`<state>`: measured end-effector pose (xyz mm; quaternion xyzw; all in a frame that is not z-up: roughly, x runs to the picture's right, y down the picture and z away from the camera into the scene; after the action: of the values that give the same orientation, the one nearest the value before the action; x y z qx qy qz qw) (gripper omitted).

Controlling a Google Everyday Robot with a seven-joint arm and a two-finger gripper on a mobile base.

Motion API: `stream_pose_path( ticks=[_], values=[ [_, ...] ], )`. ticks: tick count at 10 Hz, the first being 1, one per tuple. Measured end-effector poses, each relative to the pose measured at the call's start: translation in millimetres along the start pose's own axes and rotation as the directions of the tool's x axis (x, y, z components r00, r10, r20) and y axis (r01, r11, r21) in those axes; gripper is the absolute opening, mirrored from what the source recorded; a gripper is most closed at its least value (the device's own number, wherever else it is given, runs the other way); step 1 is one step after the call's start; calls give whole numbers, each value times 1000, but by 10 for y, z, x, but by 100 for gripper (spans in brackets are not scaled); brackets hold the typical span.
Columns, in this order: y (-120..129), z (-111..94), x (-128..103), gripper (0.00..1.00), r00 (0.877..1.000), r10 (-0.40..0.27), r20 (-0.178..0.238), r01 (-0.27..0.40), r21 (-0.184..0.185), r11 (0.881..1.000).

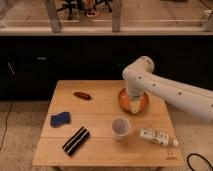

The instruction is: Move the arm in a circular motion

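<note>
The large white arm (165,90) reaches in from the right edge, bends at a bulbous joint (138,69) above the table's back right, and turns down. Its pale yellowish gripper (135,106) hangs over an orange bowl (133,101) on the wooden table (100,145), well above the bowl. The wrist segment hides part of the bowl.
On the table stand a white cup (120,128) in front of the bowl, a white bottle lying on its side (157,137) at the front right, a black striped packet (76,140), a blue cloth (60,119) and a small reddish-brown item (82,95). A dark counter runs behind.
</note>
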<state>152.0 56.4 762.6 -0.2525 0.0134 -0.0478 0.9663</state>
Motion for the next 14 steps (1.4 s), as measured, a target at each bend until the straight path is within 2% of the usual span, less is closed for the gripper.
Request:
stream_pose_path(
  ticks=[2,4,14],
  values=[
    [-75,32,-44,80,1000,-14,4,14,2,1000],
    [-103,65,24,80,1000,-10,-2,10,-2,1000],
    [-163,199,-141,80,999,-53,0,53,-9,999]
  ],
)
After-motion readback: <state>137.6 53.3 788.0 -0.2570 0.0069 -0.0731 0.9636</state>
